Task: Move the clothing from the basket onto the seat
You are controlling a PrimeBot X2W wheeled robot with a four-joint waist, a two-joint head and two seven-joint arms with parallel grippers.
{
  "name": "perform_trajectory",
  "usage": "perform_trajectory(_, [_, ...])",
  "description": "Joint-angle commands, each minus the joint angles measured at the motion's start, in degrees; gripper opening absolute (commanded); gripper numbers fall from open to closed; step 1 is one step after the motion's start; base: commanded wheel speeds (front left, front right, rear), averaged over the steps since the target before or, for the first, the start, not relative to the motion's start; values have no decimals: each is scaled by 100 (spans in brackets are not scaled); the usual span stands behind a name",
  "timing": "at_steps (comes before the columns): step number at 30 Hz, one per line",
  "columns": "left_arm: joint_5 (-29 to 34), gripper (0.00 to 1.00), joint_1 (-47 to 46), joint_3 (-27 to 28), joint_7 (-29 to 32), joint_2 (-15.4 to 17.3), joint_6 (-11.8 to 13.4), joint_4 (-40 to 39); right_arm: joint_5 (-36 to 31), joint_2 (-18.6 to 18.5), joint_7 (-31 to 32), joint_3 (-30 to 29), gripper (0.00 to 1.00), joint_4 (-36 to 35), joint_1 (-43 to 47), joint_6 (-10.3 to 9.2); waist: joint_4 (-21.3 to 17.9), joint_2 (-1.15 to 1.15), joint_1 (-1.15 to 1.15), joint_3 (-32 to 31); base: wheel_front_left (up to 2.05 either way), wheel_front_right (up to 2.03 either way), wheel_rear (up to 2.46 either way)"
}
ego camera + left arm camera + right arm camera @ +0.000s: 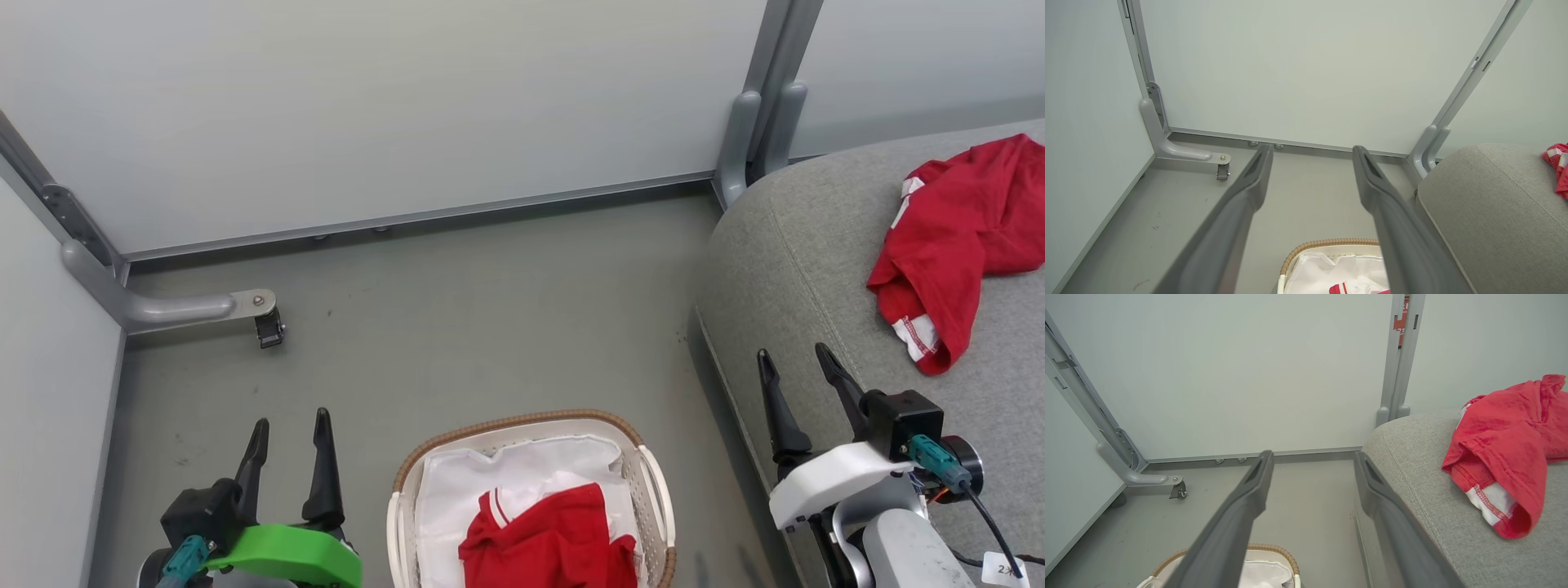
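From my station I see the clothing split between two places. One red garment (547, 535) lies crumpled in the basket (522, 425), on top of a white liner (457, 490) that covers the inside. It is bright red and soft, with folds across it and a white-striped band at its upper left edge. The second garment (955, 237) lies bunched on the seat (800, 261), well apart from the basket. It is the same red, heavily creased, with a white patch at its lower hem and a strip of white at its upper left. In the right wrist view I can make out red stitching along that hem. The basket stands on the grey floor (457, 327), near the seat's rounded corner. My left gripper (291, 418) hangs over the floor just beside the basket, its fingers spread and holding nothing. My right gripper (792, 351) hangs at the seat's near edge, its fingers likewise spread and empty, apart from the second garment.
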Motion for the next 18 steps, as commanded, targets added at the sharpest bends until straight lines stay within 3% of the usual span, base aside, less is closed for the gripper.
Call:
perform_trajectory(1, [-8,100,91,-1,-4,2,11,13,-14,-19,-28,1,100,-31,79,-6,2,0,0,-9,0,0,0])
perform_trajectory(18, [13,100,57,-37,-5,2,-8,69,2,-18,-28,7,100,-4,87,-6,38,0,0,-31,0,0,0])
